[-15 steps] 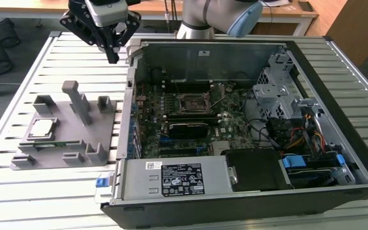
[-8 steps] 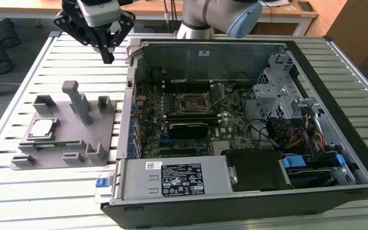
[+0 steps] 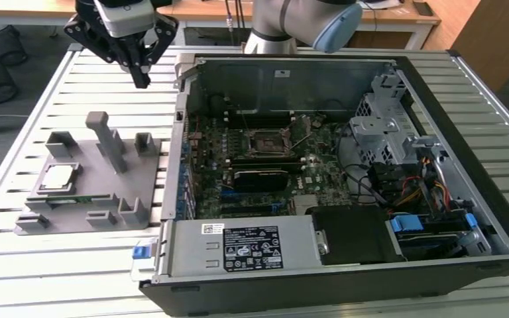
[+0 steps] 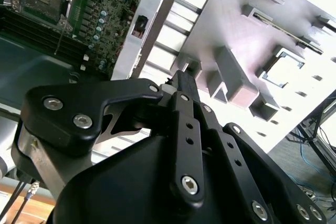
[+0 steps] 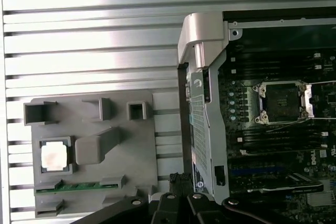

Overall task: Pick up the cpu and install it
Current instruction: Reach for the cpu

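The black gripper (image 3: 140,81) hung shut and empty. The small silvery square cpu (image 3: 58,177) sat well below it in the grey plastic fixture (image 3: 95,193). A good pick would need wide-open fingers centred squarely over the chip.

arm (image 3: 277,23) bent over, black pincer (image 3: 140,83) pointing down, jaws pressed together, empty

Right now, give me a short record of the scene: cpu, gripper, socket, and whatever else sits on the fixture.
cpu: lies flat in a square recess of the grey fixture, not held
gripper: shut, empty, raised over the slatted table, apart from the cpu
socket: on the board inside the open computer case, looks empty
green strip: in a fixture slot next to the cpu
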Tool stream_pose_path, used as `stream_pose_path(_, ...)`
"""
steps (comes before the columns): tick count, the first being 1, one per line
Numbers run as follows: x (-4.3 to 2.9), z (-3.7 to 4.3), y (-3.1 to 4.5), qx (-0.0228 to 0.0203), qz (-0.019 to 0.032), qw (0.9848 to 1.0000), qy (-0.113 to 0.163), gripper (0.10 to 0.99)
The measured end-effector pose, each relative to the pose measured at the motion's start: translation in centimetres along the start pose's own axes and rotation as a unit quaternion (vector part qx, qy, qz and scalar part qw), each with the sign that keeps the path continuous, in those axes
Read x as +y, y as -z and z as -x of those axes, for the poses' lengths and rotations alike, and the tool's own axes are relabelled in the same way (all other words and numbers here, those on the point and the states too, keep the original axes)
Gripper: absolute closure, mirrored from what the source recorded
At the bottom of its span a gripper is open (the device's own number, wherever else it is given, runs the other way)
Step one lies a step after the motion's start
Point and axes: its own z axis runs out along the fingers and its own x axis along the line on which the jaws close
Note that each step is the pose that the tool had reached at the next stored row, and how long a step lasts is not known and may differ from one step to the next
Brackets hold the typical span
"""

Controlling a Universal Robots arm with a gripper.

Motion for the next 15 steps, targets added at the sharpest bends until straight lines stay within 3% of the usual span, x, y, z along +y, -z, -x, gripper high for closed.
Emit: stream_pose_path(15,-0.14,-1.79,-0.01,0.0,0.0,1.0,0.0,0.98)
